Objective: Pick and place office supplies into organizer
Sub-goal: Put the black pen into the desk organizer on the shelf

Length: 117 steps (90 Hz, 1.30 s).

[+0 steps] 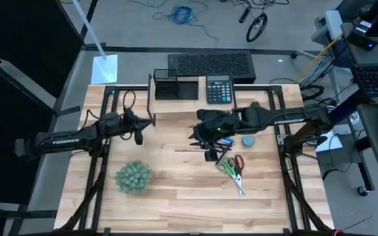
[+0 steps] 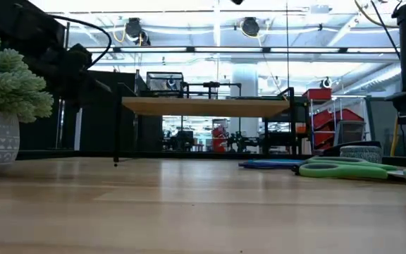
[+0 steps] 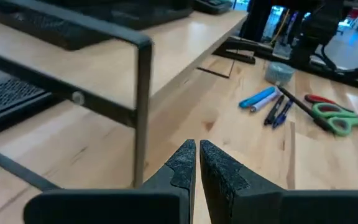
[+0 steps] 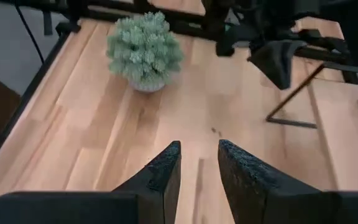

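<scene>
The black organizer stands on the wooden riser shelf at the table's far side, beside a calculator. Blue pens and a dark pen lie on the table right of centre. Beside them lie the green-handled scissors and the red-handled scissors. My right gripper hovers open above the table near the pens, with nothing between its fingers. My left gripper hangs shut by the riser's left leg, holding nothing.
A fuzzy green plant in a pot stands at the near left. A small round grey-blue object lies by the pens. The riser's black legs stand on the far half of the table. Bare wood lies between the plant and the scissors.
</scene>
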Available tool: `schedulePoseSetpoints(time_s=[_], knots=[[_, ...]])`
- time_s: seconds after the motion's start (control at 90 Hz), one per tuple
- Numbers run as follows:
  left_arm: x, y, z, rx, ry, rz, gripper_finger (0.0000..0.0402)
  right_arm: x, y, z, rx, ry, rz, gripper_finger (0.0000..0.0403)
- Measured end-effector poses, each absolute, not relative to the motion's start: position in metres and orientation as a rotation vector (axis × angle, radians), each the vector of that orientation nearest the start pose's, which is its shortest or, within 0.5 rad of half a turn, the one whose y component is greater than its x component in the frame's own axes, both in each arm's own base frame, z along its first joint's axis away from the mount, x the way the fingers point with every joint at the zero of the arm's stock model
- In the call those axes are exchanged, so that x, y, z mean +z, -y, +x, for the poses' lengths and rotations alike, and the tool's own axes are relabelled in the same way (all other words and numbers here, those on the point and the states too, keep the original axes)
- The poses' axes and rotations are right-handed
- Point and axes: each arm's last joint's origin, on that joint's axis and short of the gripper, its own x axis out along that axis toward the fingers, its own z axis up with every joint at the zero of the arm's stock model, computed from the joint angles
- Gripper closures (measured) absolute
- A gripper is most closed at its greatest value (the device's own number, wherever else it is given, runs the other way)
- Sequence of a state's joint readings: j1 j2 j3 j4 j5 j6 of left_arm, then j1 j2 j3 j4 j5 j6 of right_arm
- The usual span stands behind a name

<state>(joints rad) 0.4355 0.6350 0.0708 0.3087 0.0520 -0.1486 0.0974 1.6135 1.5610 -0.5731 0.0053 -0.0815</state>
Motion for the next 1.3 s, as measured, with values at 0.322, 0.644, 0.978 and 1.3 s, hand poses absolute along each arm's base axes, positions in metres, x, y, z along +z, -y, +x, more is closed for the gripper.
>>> schedulePoseSetpoints(time_s=[0.322,0.644,0.978,1.3], knots=[[0.156,-0.067,0.123,0.464,-0.207,-0.215,0.0392,0.340,-0.046,0.360,0.125,-0.575,-0.058,0.0312],[0.152,-0.074,0.126,0.468,-0.218,-0.224,0.0392,0.341,-0.048,0.360,0.124,-0.562,-0.034,0.0312],[0.153,-0.077,0.126,0.484,-0.204,-0.229,0.0392,0.340,-0.048,0.360,0.118,-0.570,-0.015,0.0312],[0.157,-0.070,0.128,0.369,-0.176,-0.224,0.0391,0.325,-0.052,0.347,0.078,-0.776,0.098,0.0312]])
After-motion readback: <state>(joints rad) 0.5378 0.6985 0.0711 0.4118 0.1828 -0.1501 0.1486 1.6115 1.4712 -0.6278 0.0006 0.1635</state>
